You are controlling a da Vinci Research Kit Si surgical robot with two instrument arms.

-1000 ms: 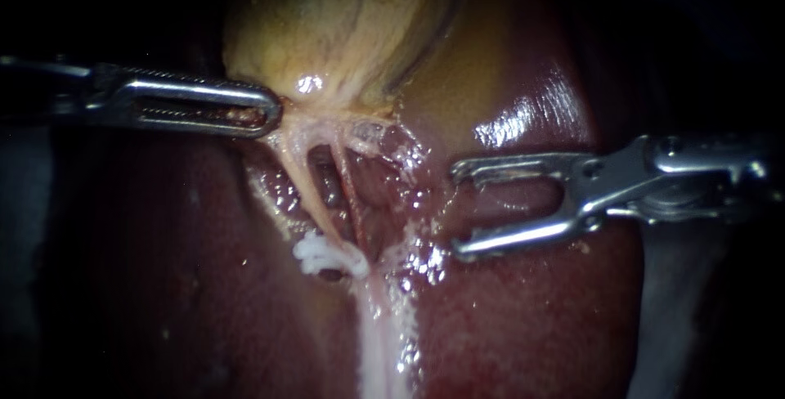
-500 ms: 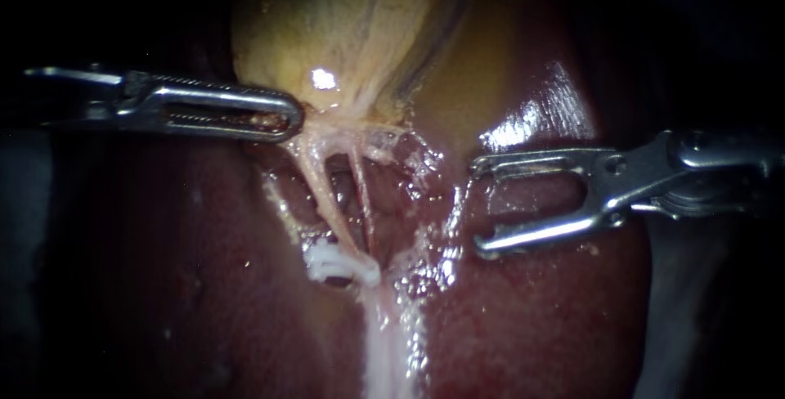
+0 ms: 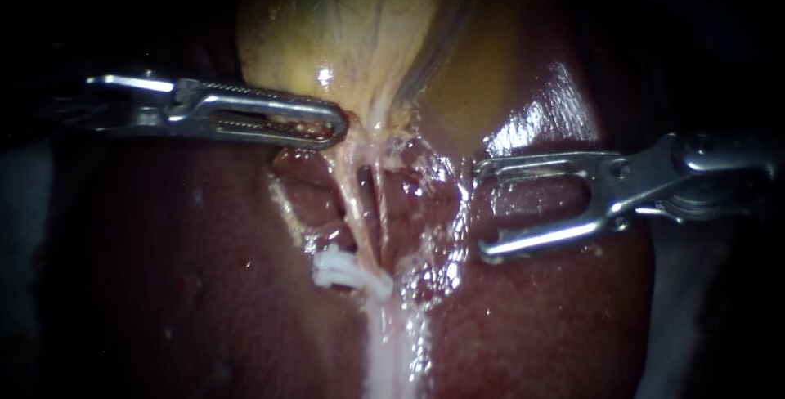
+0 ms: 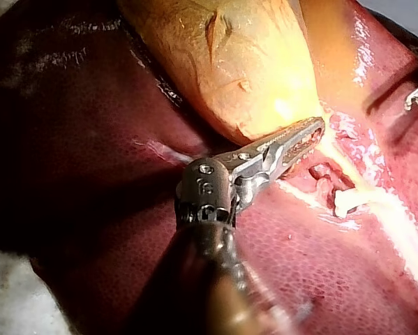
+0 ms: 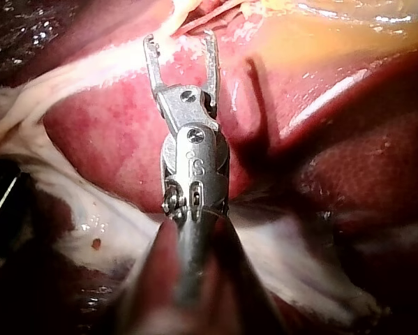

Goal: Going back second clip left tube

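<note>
Tissue at the neck of the bulging yellow-tan gallbladder point(image 3: 343, 23) is pinched between the slotted steel jaws of the left instrument point(image 3: 335, 125), which lie closed together on it. This grip sits well above the small white clip point(image 3: 352, 272) in the endoscope view. The clip lies across the lower end of the pale, stringy left tube point(image 3: 350, 203), which runs taut from the clip up to the gripped neck. A thinner, reddish right tube point(image 3: 380, 199) runs just beside it, on the clip's right. Below the clip, a whitish band of tissue point(image 3: 384, 358) runs on over the dark red, glossy liver point(image 3: 163, 284). The steel right instrument point(image 3: 482, 209) is to the right of the clip and apart from it. Its two thin jaws are spread wide and empty, hanging over wet liver and touching neither tube. In the left wrist view, the clip point(image 4: 348, 202) is just beyond the closed jaws.
</note>
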